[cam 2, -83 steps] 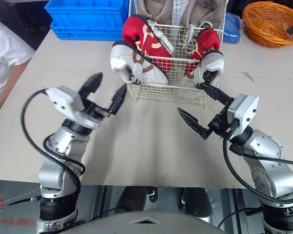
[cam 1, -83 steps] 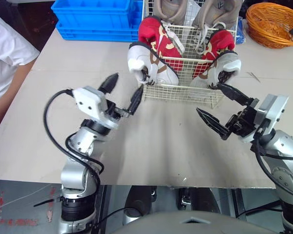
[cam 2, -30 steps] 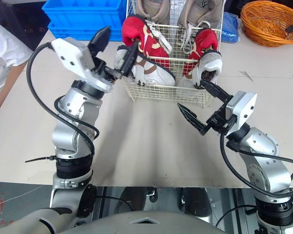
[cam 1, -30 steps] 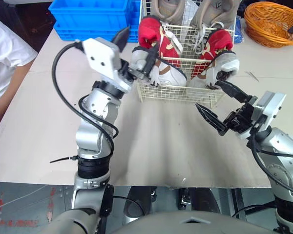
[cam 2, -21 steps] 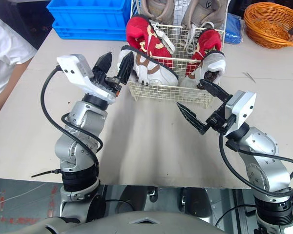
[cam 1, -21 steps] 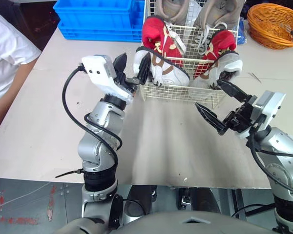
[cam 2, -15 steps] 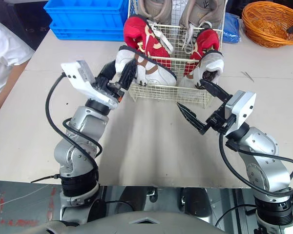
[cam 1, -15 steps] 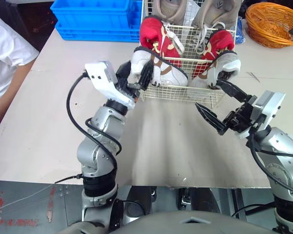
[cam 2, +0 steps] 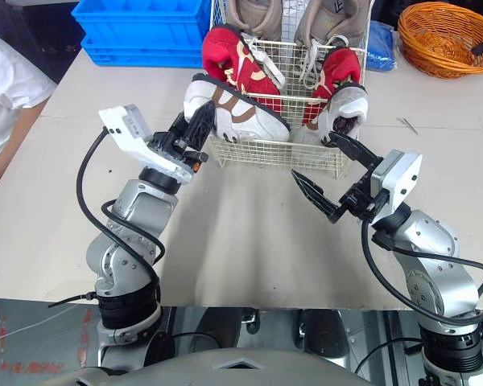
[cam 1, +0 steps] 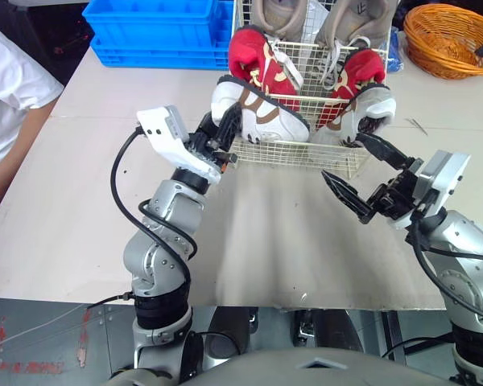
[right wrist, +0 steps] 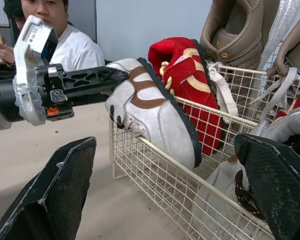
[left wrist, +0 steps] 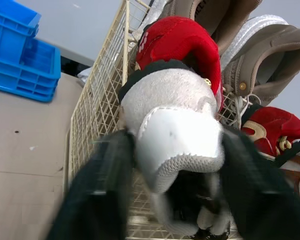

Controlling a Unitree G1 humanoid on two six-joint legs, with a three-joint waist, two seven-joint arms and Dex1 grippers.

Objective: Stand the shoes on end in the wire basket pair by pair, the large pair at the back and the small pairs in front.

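L fingers (left wrist: 105,190) clamp white shoe (cam 1: 262,112) heel; tan shoe (cam 1: 358,20) tongue mark unreadable.

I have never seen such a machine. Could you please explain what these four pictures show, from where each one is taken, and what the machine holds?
It is a humanoid robot with two arms, each ending in a two-fingered end effector. Two pictures come from its head, looking down; two from cameras on its wrists. On the table stands a wire basket with beige shoes behind and red shoes in front. The left end effector grips a white and brown shoe at the basket's front rim. The right end effector hangs open above the table, empty. Behind are a blue crate and an orange wicker basket.
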